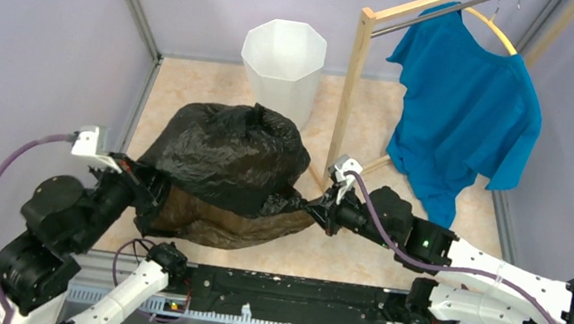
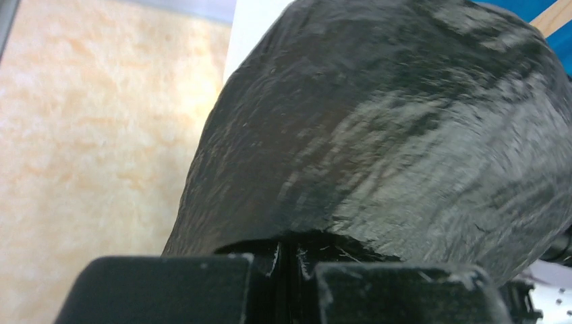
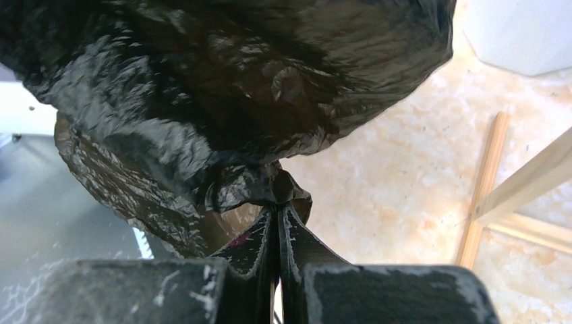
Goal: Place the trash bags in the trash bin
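Speckled peach table top [image 1: 193, 87] below, lilac walls [image 1: 33, 28] all round. Nearest us, the left gripper [image 1: 148, 186] and right gripper [image 1: 319, 211] each pinch tight on an edge of the big crinkly black plastic trash bag [image 1: 222, 149]. It billows between them, long axis running left to right, underside hanging clear of the surface. Just beyond it stands the tall white faceted plastic trash bin [image 1: 293, 87], mouth up. The wooden rack [image 1: 351, 78] and blue shirt [image 1: 468, 94] are far right.

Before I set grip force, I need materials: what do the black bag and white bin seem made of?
The trash bag looks like thin plastic film: glossy, crinkled, brownish where light shows through. The trash bin looks like stiff translucent white plastic, with flat faceted sides.
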Controlling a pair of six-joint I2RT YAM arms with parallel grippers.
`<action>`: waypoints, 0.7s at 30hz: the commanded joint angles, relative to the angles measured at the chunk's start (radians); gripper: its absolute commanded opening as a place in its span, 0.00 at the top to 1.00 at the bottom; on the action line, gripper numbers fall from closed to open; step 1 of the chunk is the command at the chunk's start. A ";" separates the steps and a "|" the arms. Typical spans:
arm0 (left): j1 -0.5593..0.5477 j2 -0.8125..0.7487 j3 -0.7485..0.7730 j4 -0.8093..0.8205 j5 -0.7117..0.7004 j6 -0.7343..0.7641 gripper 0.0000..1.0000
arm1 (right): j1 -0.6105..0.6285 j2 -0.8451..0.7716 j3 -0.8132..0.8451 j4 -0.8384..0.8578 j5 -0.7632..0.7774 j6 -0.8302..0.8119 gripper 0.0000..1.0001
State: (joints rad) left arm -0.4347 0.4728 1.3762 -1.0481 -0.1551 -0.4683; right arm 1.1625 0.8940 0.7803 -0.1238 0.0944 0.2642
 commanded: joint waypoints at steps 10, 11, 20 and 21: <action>-0.001 0.171 0.172 0.025 0.375 0.131 1.00 | -0.005 -0.143 0.216 -0.270 -0.072 -0.063 1.00; 0.000 0.174 0.188 0.036 0.392 0.135 1.00 | -0.006 -0.142 0.230 -0.267 -0.056 -0.067 1.00; 0.000 0.235 0.064 0.440 0.714 -0.039 1.00 | -0.004 0.030 0.316 -0.035 -0.027 -0.008 1.00; 0.000 0.244 0.030 0.507 0.752 -0.076 1.00 | -0.004 0.064 0.334 -0.003 -0.046 0.007 1.00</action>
State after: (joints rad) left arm -0.4347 0.6544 1.4994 -0.8261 0.3882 -0.4191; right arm 1.1622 0.8379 1.0378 -0.2836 0.0662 0.2287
